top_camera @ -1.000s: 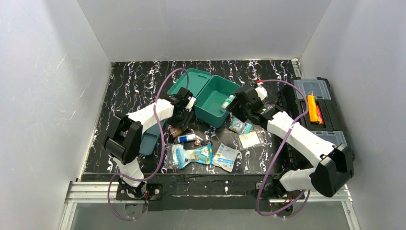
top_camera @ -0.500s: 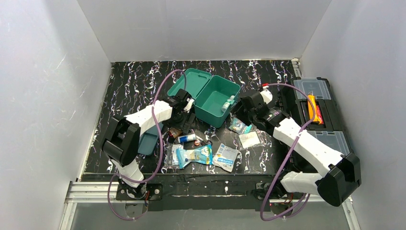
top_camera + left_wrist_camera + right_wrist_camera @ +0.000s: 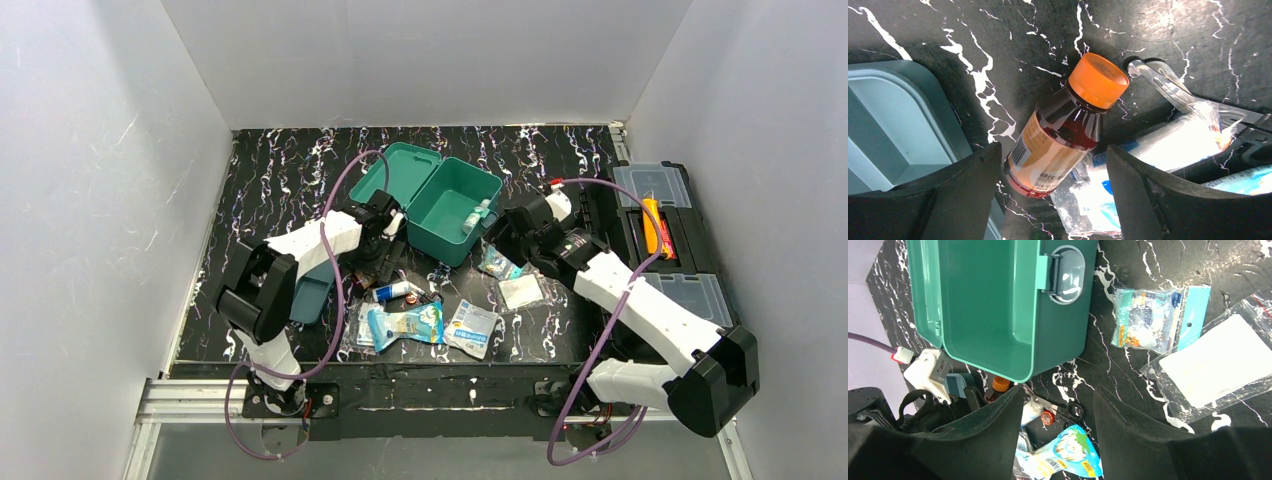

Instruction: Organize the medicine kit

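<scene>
The teal medicine kit [image 3: 445,210] stands open at the back middle, lid [image 3: 393,168] laid back, with a small white bottle [image 3: 475,215] inside. The right wrist view shows its hollow [image 3: 993,300] and latch [image 3: 1068,272]. Its blue-teal inner tray [image 3: 312,290] lies apart on the left, also in the left wrist view [image 3: 893,125]. My left gripper [image 3: 383,258] is open, its fingers either side of an amber bottle with an orange cap [image 3: 1060,142] lying on the table. My right gripper [image 3: 508,238] is open and empty, just right of the kit.
In front of the kit lie a wrapped gauze roll [image 3: 1178,142], black scissors [image 3: 1075,410], a blue pouch [image 3: 405,323], a blue-white sachet [image 3: 472,327], a cotton packet [image 3: 1153,320] and a flat white sachet [image 3: 1218,360]. A black toolbox [image 3: 660,235] stands at the right edge.
My right gripper has shifted only slightly to the right beside the kit, the small white bottle still inside the kit. My left gripper has dropped a little nearer over the amber bottle.
</scene>
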